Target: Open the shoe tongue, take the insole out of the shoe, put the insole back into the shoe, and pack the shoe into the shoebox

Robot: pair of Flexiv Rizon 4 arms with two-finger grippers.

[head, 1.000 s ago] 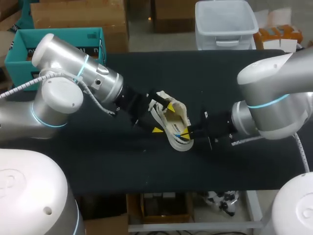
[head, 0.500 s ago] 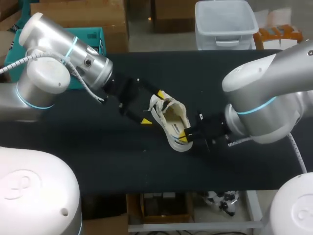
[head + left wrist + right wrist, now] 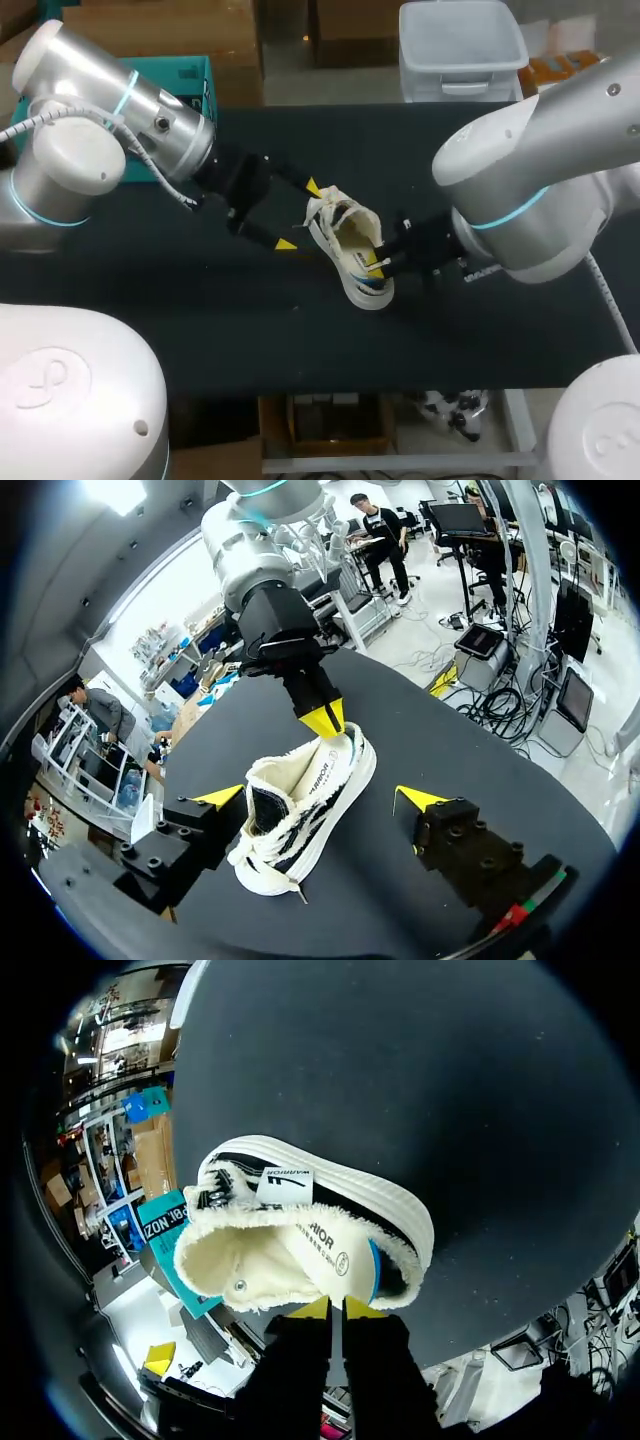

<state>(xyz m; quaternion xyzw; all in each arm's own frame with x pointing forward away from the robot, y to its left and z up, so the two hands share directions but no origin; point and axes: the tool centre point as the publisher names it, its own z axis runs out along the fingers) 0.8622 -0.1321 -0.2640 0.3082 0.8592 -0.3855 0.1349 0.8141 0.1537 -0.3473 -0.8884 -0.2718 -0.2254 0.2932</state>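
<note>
You get a clean look at the heel of the shoe (image 3: 352,250): the right gripper's tips are just beside that end. From above, the laces blur into the sole. The shoe stands upright on its sole on the matte black worktop (image 3: 250,340), with its opening facing up. That gripper's yellow tips sit almost together, nipped on the fleecy rim at the heel.

The left gripper (image 3: 299,215) is just beside the shoe's laced end, on the side away from the right gripper. Its fingers are spread wide and hold nothing. You cannot tell whether either tip touches the shoe.

The shoe has a ribbed white rubber sole, dark side stripes, white laces and a shaggy cream lining. The insole (image 3: 320,1245) lies inside, smooth and cream, with a blue patch at the heel. It carries a small round stamp, and a white tab with dark print sits on the sidewall.

Well apart from the shoe, past the left arm, there is a teal box (image 3: 195,78) with dark lettering. The arm hides most of it.
</note>
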